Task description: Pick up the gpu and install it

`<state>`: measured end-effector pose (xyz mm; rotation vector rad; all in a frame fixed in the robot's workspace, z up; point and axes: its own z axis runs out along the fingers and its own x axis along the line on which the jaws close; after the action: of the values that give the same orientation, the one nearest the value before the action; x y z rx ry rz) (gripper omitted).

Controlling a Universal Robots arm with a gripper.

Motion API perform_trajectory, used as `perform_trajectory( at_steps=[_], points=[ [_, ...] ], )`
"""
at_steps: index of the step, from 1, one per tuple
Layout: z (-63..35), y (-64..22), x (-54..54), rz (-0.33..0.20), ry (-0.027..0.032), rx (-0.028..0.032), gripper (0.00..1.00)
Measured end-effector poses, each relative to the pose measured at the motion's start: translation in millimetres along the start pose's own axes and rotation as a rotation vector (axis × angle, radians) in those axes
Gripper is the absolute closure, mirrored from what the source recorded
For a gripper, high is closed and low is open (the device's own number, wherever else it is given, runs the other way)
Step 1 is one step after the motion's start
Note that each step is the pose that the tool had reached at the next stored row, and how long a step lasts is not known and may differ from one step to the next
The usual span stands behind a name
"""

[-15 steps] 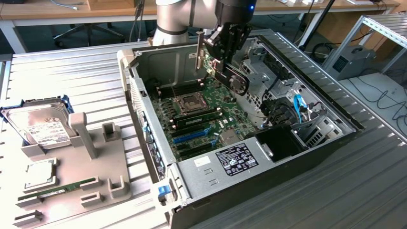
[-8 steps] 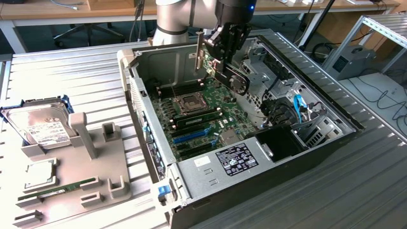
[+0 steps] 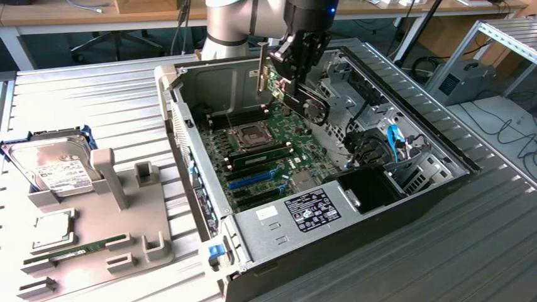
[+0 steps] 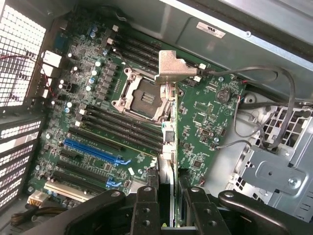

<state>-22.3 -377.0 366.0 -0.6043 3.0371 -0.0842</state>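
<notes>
The gpu [image 3: 307,100], a slim dark card with a round black fan and a silvery end bracket, hangs tilted over the open computer case [image 3: 436,145]. My gripper [image 3: 293,63] is shut on its upper edge. In the wrist view the gpu [image 4: 169,132] is seen edge-on between the two black fingers [image 4: 146,205], its metal bracket rising toward the camera. It hovers above the green motherboard [image 4: 205,117], roughly over the CPU socket [image 4: 139,98] and apart from the blue expansion slots [image 4: 93,149].
The case lies on its side with metal walls all round, a drive cage [image 3: 369,126] and loose cables [image 4: 274,107] beside the board. On the exterior view's left a grey fixture [image 3: 109,207] holds a hard drive [image 3: 50,165], a processor [image 3: 55,228] and a memory stick [image 3: 67,251].
</notes>
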Motion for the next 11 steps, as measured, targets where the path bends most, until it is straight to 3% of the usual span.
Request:
perform_trajectory(
  at_steps=[11],
  points=[
    [0.5, 0.0, 0.0, -0.026, -0.0016, -0.0009, 0.74]
  ],
)
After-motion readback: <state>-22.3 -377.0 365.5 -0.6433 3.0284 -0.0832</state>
